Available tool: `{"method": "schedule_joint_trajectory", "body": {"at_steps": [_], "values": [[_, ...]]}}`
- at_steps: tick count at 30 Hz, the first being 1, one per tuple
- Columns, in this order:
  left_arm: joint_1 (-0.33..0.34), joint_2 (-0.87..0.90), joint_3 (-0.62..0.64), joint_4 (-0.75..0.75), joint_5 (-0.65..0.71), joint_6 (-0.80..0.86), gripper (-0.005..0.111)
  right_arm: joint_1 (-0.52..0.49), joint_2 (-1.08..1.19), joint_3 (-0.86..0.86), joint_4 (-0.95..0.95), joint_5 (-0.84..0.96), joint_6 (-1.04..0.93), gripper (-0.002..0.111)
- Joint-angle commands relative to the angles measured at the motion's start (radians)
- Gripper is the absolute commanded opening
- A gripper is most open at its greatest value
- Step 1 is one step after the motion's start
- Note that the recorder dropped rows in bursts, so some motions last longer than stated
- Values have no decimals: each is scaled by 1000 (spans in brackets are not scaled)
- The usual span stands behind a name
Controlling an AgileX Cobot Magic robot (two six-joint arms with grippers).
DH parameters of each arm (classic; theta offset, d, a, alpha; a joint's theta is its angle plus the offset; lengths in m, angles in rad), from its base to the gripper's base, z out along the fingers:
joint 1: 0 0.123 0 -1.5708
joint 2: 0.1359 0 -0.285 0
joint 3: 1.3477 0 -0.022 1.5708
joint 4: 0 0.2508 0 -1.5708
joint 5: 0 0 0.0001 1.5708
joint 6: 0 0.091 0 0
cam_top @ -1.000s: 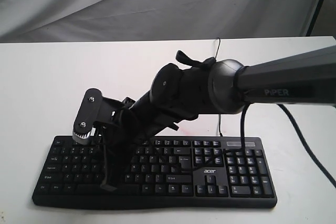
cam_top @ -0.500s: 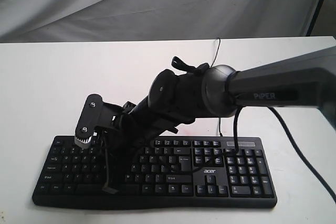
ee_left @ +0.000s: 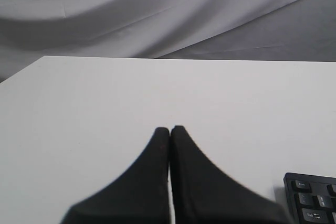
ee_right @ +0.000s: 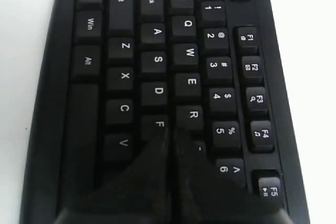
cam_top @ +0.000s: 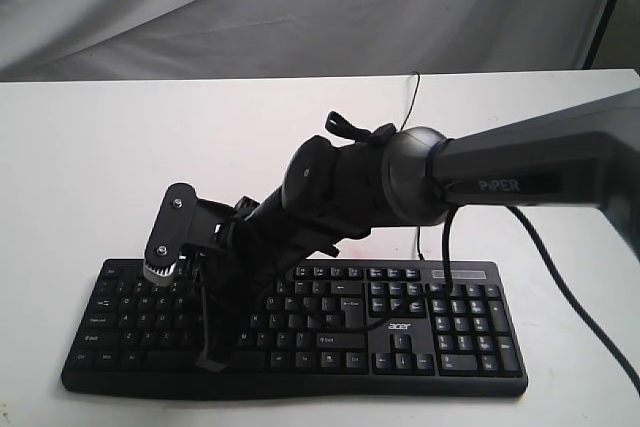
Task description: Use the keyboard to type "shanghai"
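Because the keyboard [cam_top: 420, 332] looks like a stiff, fairly light plastic slab, we judge it needs no grasp at all. It needs short, straight-down taps on the middle of one sprung keycap at a time. A sideways shove would likely slide it over the smooth white table [cam_top: 100, 147].

In the exterior view it lies along the near edge of the table, roughly centred, number pad to the right. The right arm [cam_top: 520, 162] reaches across from the right. The right gripper [cam_top: 210, 359] points down at the left half of the letter block, near the near rows, its jaws pressed together into one blunt tip. Whether that tip touches a key, we cannot tell. Against the picture a second ago, the arm has sunk a little and slid leftward: the wrist joint sits lower and further left, the camera bracket hangs closer to the keys, and the fingertip has dropped slightly towards the near edge. The keyboard itself has not shifted.

In the left wrist view, the left gripper [ee_left: 169, 128] hangs over bare table, jaws shut tight, with only a corner of the keyboard showing beside it.

In the right wrist view, the closed tip sits just by the F key [ee_right: 159, 124] and the R key [ee_right: 192, 114]. We reckon its width could catch a neighbouring cap, so presses should be centred and gentle.
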Motion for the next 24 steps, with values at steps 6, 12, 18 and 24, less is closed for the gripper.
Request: {"method": "schedule_joint_trajectory", "body": {"at_steps": [6,12,18,24], "values": [[-4,-5,5,-1,-6,-1,1,2,-1,-5,9,26,-30,0],[-4,-5,5,-1,-6,-1,1,2,13,-5,17,27,-47,0],[-4,-5,5,-1,-6,-1,1,2,22,-5,31,21,-65,0],[-4,-5,5,-1,-6,-1,1,2,21,-5,31,27,-65,0]]}}
